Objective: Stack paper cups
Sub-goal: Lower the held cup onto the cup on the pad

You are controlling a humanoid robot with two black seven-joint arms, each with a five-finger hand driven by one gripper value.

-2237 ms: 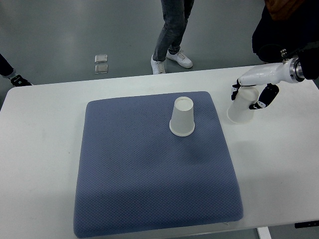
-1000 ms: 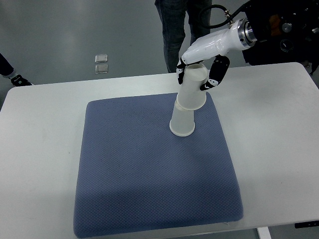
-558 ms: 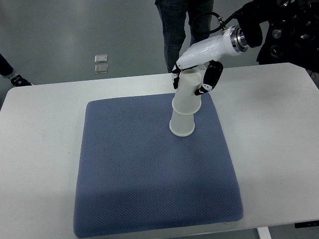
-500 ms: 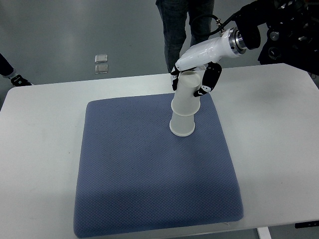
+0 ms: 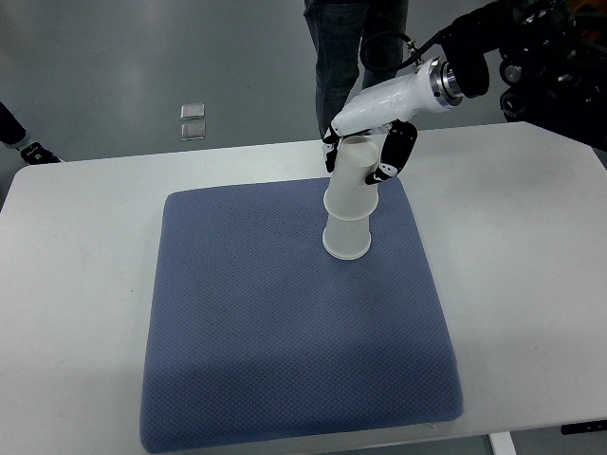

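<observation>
An inverted paper cup (image 5: 346,237) is seated on the blue mat (image 5: 285,322), toward the mat's far right part. A second inverted cup (image 5: 354,180) is placed over its top, tilted slightly. The second cup is gripped near its upper end by the right hand (image 5: 365,142), fingers (image 5: 393,157) curled around it, with the white forearm extended up and right from the cups.

place: lab or test room | signs: white table (image 5: 531,284), grey floor (image 5: 142,57) (person's legs (image 5: 337,57) standing by)
</observation>
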